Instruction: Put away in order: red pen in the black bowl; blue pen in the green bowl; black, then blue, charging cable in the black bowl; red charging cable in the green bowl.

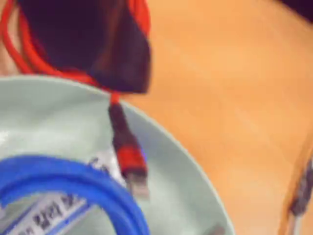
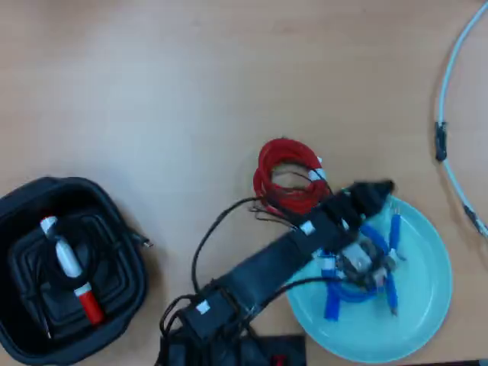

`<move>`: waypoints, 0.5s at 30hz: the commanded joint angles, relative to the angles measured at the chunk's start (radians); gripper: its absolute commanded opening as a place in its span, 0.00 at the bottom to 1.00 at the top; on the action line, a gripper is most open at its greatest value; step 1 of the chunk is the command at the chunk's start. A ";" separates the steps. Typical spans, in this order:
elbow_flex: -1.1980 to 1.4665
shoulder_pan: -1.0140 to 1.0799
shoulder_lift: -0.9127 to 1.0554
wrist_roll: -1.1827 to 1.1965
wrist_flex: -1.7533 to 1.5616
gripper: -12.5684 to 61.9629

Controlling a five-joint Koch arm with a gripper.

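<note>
In the overhead view the arm reaches from the near edge of the wooden table (image 2: 152, 84) up and to the right, and its end effector (image 2: 375, 192) sits at the far left rim of the green bowl (image 2: 427, 305). The red charging cable (image 2: 284, 171) lies as a coil just left of that rim, on the table and outside the bowl, with the near side of the coil tucked under the arm's wrist. In the wrist view the dark end effector (image 1: 117, 73) fills the upper left, with red loops of the cable (image 1: 17, 54) running behind and around it; the jaws seem to be above the cable, though the blur hides the tips themselves. The cable's loose end shows below the end effector, and its red and black plug (image 1: 128, 152) lies over the inside of the green bowl (image 1: 195, 186).

Inside the bowl, the wrist view shows a blue cable coil (image 1: 58, 174) at the lower left with a white printed barrel beneath it, too blurred to name. In the overhead view blue pieces (image 2: 358, 293) lie in the bowl, partly covered by the arm.

At the far left of the overhead view stands the black bowl (image 2: 122, 221), holding the red pen (image 2: 72, 271) on top of a black coil.
</note>
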 commanded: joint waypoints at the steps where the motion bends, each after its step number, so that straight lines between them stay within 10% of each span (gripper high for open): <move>1: -0.092 -0.127 0.051 -0.017 0.051 0.91; 15: 0.195 -0.454 0.032 0.169 0.098 0.91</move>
